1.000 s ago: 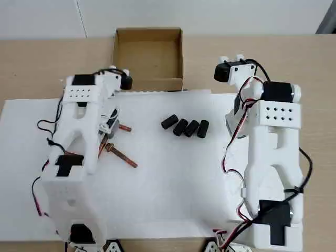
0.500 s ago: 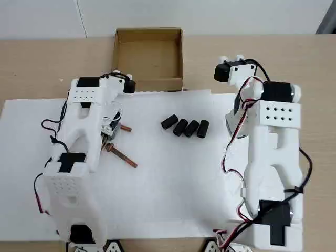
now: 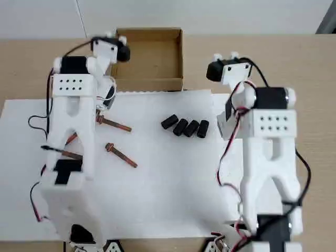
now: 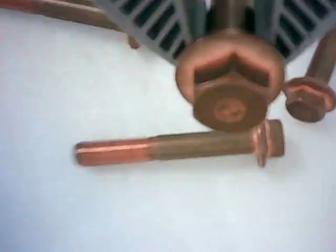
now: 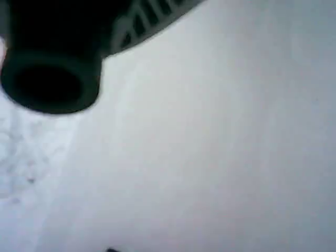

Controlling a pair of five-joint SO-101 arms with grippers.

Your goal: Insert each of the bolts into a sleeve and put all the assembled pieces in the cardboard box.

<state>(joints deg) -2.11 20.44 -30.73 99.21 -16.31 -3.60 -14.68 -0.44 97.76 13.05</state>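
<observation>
Left gripper (image 4: 226, 14): fingers clamped on a bolt (image 4: 229, 86), head toward the wrist camera, lifted above the sheet (image 3: 173, 194); loose bolts (image 3: 121, 156) lie under and beside that arm. Right gripper (image 5: 79, 29): looks closed on a sleeve (image 5: 50, 81), bore open; four spare sleeves (image 3: 185, 127) in a row mid-sheet; box (image 3: 181, 58) at the sheet's far edge.

Risks: arms well apart, so mating would be in the air; a slight tilt of either piece and the shank catches the sleeve rim, pushing it out of the jaws; a dropped part could roll among the loose bolts; left arm descending could knock them.
</observation>
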